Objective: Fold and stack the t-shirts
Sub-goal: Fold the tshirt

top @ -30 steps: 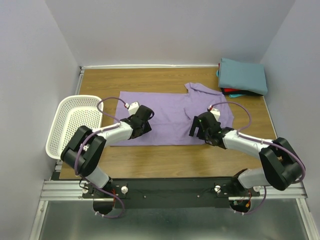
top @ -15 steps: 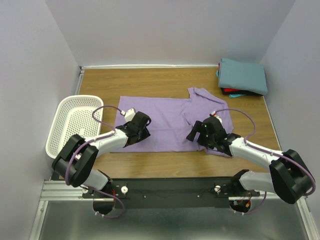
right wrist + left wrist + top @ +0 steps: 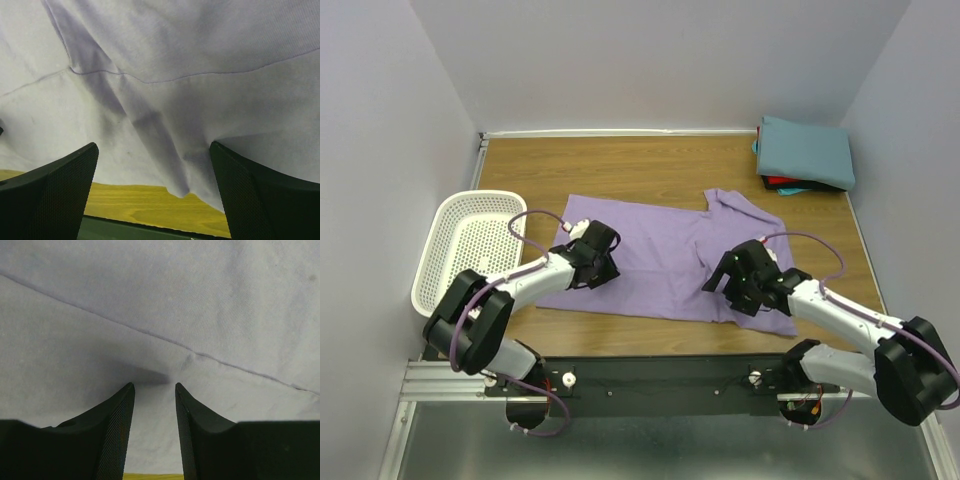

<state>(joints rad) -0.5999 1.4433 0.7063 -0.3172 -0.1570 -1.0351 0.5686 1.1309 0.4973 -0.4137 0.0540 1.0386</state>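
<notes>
The lavender-purple t-shirt [image 3: 655, 250] lies spread flat across the middle of the wooden table, its collar end to the right. My left gripper [image 3: 598, 266] rests on its left part; in the left wrist view [image 3: 154, 385] the fingers stand apart, tips down on flat cloth [image 3: 165, 315]. My right gripper [image 3: 734, 286] sits on the shirt's right part, jaws wide open [image 3: 154, 145] over a creased edge of cloth [image 3: 175, 100] and bare wood. A teal folded t-shirt [image 3: 807, 150] lies on a red one [image 3: 788, 185] at the back right corner.
A white perforated basket [image 3: 470, 245] stands at the table's left edge, beside my left arm. Grey walls close in the table on three sides. The shirt's near hem lies close to the table's front edge [image 3: 650, 340].
The purple shirt has slid toward the near edge, and both grippers have drawn back with it. The teal and red pile has not moved.
</notes>
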